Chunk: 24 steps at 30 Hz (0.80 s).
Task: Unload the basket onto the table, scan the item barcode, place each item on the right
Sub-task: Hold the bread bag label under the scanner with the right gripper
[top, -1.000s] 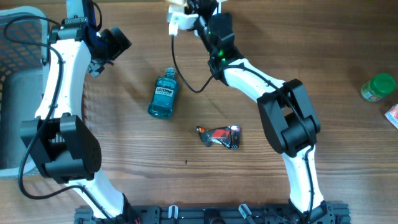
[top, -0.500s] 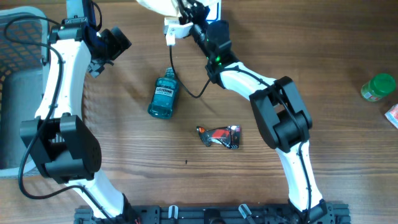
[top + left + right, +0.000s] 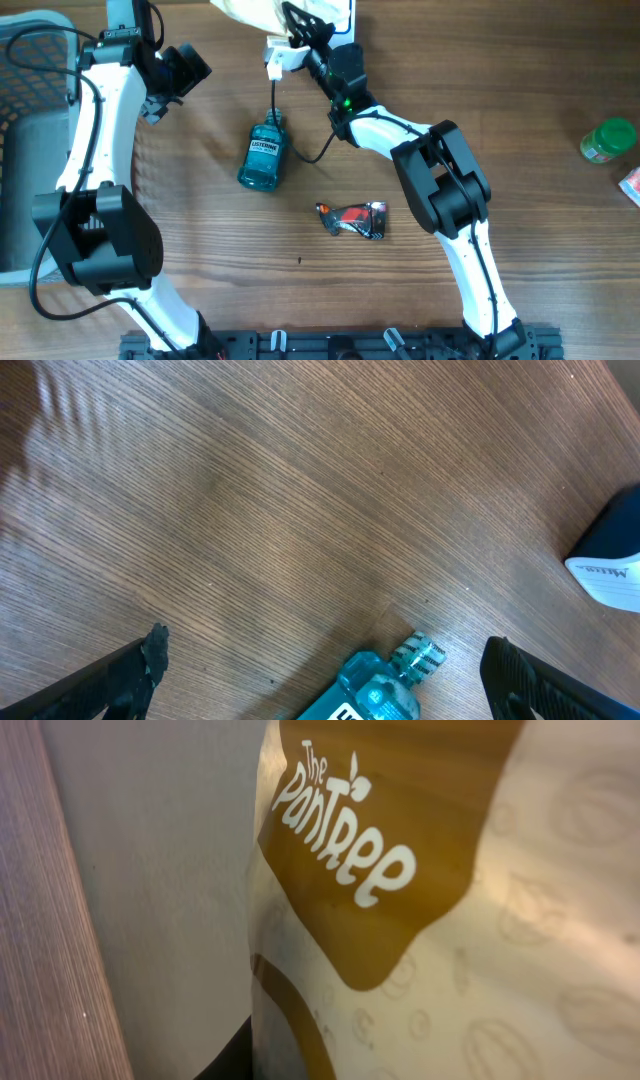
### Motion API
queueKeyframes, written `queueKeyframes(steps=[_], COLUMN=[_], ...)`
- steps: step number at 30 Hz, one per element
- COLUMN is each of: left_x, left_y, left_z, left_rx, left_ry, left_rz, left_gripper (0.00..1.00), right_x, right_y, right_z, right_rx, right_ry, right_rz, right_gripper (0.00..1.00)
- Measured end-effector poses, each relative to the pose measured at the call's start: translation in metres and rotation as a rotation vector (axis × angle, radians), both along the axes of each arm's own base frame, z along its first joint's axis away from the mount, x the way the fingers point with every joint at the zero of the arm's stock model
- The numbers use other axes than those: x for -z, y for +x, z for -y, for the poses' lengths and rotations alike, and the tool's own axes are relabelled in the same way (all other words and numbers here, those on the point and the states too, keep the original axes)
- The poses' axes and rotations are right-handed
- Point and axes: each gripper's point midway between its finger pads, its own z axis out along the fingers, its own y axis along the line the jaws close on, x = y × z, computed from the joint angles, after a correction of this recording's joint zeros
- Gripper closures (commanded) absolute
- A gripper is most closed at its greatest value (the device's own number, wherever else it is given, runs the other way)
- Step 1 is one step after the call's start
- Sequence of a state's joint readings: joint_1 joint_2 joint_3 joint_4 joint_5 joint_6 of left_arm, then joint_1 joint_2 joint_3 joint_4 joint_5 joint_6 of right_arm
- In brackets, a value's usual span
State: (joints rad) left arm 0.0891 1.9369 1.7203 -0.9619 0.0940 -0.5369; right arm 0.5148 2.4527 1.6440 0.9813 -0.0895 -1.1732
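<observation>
The right jaws (image 3: 297, 22) are clenched on the cream-and-brown PanTree pouch (image 3: 248, 10). The pouch sits at the bench's (image 3: 540, 100) 12 o'clock edge and reaches toward 10 o'clock from the jaws. Its printed face fills the right wrist view. The left jaws (image 3: 325, 650) stand released and wide over bare wood, with the blue mouthwash bottle (image 3: 264, 155) at their 4 o'clock.

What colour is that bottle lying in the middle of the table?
Teal blue; the bottle shows best from overhead.
</observation>
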Motion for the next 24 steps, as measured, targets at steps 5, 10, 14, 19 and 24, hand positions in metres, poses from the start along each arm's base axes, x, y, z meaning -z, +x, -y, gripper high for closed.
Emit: queueKeyframes(steps=[5, 10, 14, 19, 24], left_x=[0.0, 0.0, 0.0, 0.0, 0.0], left_y=[0.0, 0.0, 0.0, 0.0, 0.0], left_z=[0.0, 0.0, 0.0, 0.0, 0.0], left_rx=[0.0, 0.0, 0.0, 0.0, 0.0], left_ry=[0.0, 0.0, 0.0, 0.0, 0.0], left_rz=[0.0, 0.0, 0.0, 0.0, 0.0], left_gripper=[0.0, 0.0, 0.0, 0.0, 0.0], right_x=[0.0, 0.006, -0.003, -0.01, -0.01], right_y=[0.0, 0.007, 0.017, 0.02, 0.02], right_z=[0.0, 0.006, 0.014, 0.016, 0.015], right_rx=[-0.006, 0.001, 0.013, 0.009, -0.01], right_ry=[0.034, 0.041, 0.073, 0.123, 0.201], right_rz=[-0.023, -0.07, -0.085, -0.104, -0.159], right_gripper=[0.95, 0.95, 0.95, 0.95, 0.95])
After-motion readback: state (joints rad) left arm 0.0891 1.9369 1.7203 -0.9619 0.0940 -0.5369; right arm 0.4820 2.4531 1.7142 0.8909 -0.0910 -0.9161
